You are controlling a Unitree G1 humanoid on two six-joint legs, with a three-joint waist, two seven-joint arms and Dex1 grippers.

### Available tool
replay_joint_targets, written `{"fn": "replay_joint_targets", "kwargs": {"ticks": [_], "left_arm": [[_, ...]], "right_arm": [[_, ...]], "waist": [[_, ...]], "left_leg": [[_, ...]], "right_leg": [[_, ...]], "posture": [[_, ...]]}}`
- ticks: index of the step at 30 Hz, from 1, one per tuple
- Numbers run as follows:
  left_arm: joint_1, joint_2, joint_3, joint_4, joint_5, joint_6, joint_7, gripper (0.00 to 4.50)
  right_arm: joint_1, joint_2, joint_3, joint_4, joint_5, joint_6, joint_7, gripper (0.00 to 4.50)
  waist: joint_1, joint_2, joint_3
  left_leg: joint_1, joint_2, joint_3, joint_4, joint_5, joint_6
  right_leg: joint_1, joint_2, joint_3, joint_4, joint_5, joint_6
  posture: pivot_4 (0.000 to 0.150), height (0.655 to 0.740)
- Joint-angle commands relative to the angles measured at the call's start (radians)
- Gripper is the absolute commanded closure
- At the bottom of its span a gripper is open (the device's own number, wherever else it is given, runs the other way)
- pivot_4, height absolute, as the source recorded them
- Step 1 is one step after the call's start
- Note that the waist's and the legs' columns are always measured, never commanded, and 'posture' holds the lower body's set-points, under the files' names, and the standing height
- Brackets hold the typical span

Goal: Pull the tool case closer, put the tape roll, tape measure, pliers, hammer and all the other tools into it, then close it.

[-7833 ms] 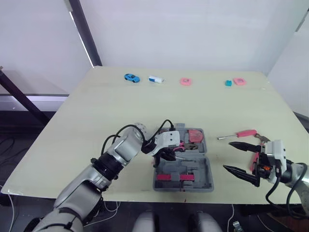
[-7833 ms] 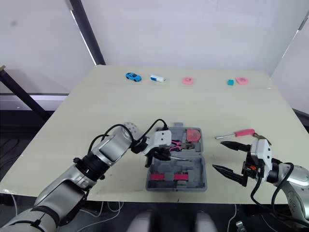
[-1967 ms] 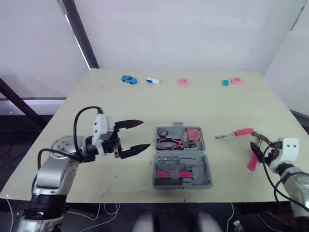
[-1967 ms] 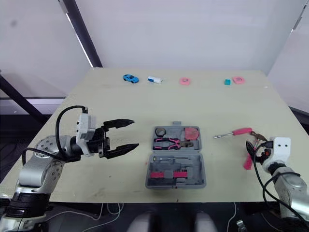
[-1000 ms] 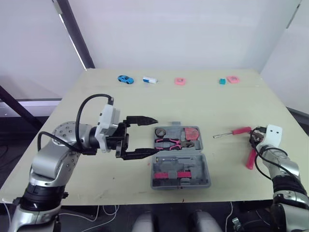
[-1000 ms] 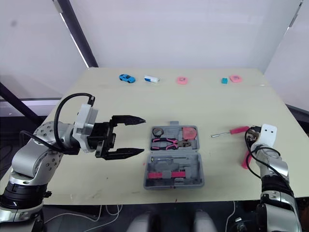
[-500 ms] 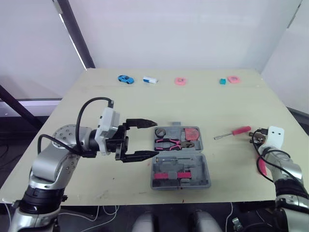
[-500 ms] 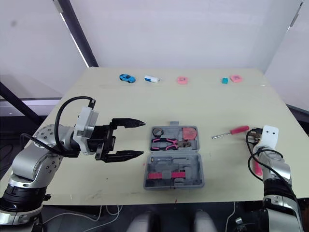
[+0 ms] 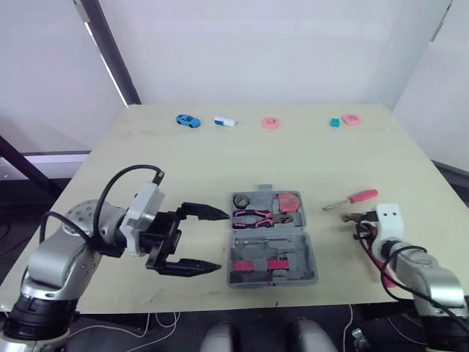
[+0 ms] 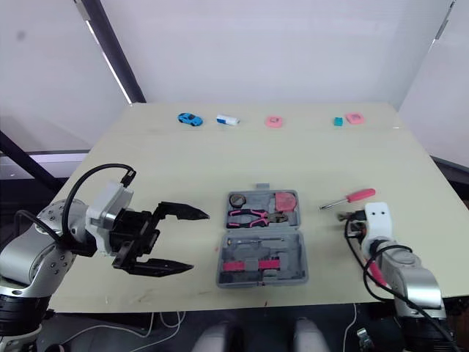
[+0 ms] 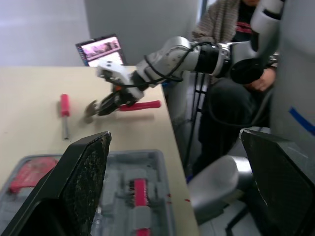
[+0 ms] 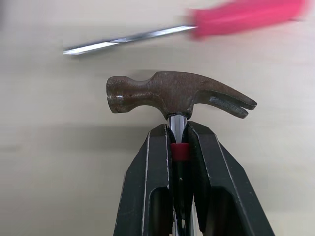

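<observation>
toy car (image 9: 187, 120), laptop (image 11: 101, 49), seated person (image 11: 217, 22)

The table (image 9: 293, 158) is viewed from the head by both eye views, which are aimed forward and down from above its near edge. Nearly the same scene is shared by them (one is set slightly aside), and the tool case (image 9: 249, 254) is taken in whole. The left wrist view is aimed low across the table, over the case, toward the right tool (image 11: 104, 106) and a seated person (image 11: 216, 22) beyond the edge. The right wrist view is held very close above the hammer (image 12: 177, 96), and the screwdriver (image 12: 226, 18) is shared with the others.
</observation>
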Motion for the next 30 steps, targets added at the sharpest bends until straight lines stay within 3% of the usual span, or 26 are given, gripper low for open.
{"fn": "replay_joint_targets", "kwargs": {"ticks": [1, 10, 13, 19, 20, 26, 30], "left_arm": [[-0.004, 0.016, 0.013, -0.024, -0.02, -0.012, -0.04, 0.0], [-0.005, 0.003, 0.019, 0.004, 0.003, -0.044, -0.028, 0.0], [0.003, 0.004, 0.024, 0.006, 0.007, -0.049, -0.025, 0.0], [0.029, 0.002, 0.043, 0.009, 0.006, -0.058, -0.009, 0.0], [0.034, 0.002, 0.045, 0.009, 0.008, -0.061, -0.008, 0.0], [0.079, -0.011, 0.076, 0.018, 0.025, -0.085, 0.026, 0.0], [0.106, -0.048, 0.072, 0.008, 0.045, -0.108, 0.076, 0.0]], "right_arm": [[-0.002, 0.052, 0.02, -0.057, -0.02, -0.001, -0.051, 4.39], [0.005, 0.147, 0.006, -0.033, -0.057, -0.02, -0.147, 4.39], [0.012, 0.144, 0.013, -0.056, -0.055, -0.011, -0.138, 3.22], [0.03, 0.08, -0.018, -0.132, -0.016, 0.04, -0.07, 0.25], [0.035, 0.066, -0.023, -0.148, -0.006, 0.054, -0.056, 0.06], [0.05, -0.134, -0.056, -0.258, 0.118, 0.138, 0.173, 0.06], [-0.033, -0.334, -0.043, -0.146, 0.153, -0.042, 0.484, 0.06]], "waist": [[0.001, 0.0, 0.0], [0.002, 0.0, 0.0], [0.002, 0.0, 0.0], [0.002, 0.0, 0.0], [0.002, 0.0, 0.0], [0.003, 0.0, 0.001], [0.0, 0.0, 0.006]], "left_leg": [[0.0, 0.0, 0.0, 0.0, 0.0, 0.0], [-0.001, 0.0, 0.0, 0.0, 0.0, 0.0], [-0.001, 0.0, 0.0, 0.0, 0.0, 0.0], [-0.001, 0.0, 0.0, 0.0, 0.0, 0.0], [-0.001, 0.0, 0.0, 0.0, 0.0, 0.0], [0.0, 0.0, 0.0, 0.0, 0.0, 0.0], [0.0, -0.001, 0.002, 0.001, 0.0, 0.0]], "right_leg": [[0.0, 0.0, 0.0, 0.0, 0.0, 0.0], [0.0, 0.0, 0.0, 0.0, 0.0, 0.0], [0.0, 0.0, 0.0, 0.0, 0.0, 0.0], [0.0, 0.0, 0.0, 0.0, 0.0, 0.0], [0.0, 0.0, 0.0, 0.0, 0.0, 0.0], [0.0, 0.0, -0.001, 0.0, 0.0, 0.0], [0.0, -0.002, 0.001, -0.001, 0.0, 0.002]], "posture": [[0.15, 0.74], [0.15, 0.74], [0.15, 0.74], [0.15, 0.74], [0.15, 0.74], [0.15, 0.74], [0.15, 0.74]]}}
